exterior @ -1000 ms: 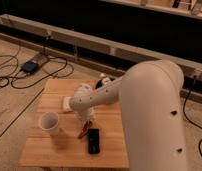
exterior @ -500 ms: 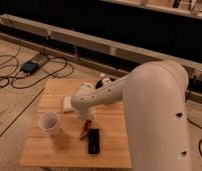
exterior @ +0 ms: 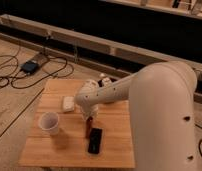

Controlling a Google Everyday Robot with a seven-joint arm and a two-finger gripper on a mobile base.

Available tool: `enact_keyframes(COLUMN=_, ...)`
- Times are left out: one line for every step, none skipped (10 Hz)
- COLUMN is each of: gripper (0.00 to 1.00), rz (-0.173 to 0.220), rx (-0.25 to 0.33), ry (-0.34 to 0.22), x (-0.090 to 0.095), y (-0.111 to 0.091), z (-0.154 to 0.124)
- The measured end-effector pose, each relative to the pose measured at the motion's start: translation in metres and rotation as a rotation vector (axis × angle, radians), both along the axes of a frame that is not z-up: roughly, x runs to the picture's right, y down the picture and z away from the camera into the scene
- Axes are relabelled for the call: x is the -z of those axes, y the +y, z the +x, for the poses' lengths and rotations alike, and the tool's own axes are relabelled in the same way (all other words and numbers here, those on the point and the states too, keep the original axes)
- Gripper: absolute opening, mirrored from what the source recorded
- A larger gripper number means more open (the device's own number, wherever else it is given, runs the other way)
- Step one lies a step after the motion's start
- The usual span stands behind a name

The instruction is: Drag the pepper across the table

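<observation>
The slim red pepper (exterior: 88,128) lies on the light bamboo table (exterior: 69,150), near its middle, pointing roughly front to back. My gripper (exterior: 89,116) hangs from the big white arm (exterior: 159,105) and sits right at the pepper's far end, touching or just above it. The arm hides the table's right side.
A black phone (exterior: 95,140) lies just right of and in front of the pepper. A white cup (exterior: 49,122) stands at the left. A small white object (exterior: 68,103) lies behind the cup. Small items (exterior: 104,80) sit at the back edge. Cables and a black box (exterior: 30,66) lie on the floor to the left.
My gripper has shifted slightly to the right over the pepper's far end. The pepper has swung round and moved slightly right with it. The phone and cup have stayed about where they were.
</observation>
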State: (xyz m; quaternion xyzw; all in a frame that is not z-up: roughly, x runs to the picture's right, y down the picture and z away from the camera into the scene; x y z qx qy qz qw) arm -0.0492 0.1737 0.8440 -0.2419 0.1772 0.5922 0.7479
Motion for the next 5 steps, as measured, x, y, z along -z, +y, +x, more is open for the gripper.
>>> enact_keyframes(gripper=0.0, rz=0.016, rx=-0.013, ry=0.012, x=-0.004, y=-0.006, z=0.006)
enact_keyframes(gripper=0.0, rz=0.028, rx=-0.024, ry=0.023, x=-0.007, y=-0.011, z=0.011)
enact_keyframes(gripper=0.0, rz=0.045, rx=-0.041, ry=0.039, x=-0.012, y=-0.017, z=0.018)
enact_keyframes(gripper=0.0, rz=0.057, rx=-0.053, ry=0.051, x=-0.016, y=-0.022, z=0.023)
enact_keyframes(gripper=0.0, rz=0.068, rx=-0.066, ry=0.062, x=-0.019, y=-0.027, z=0.029)
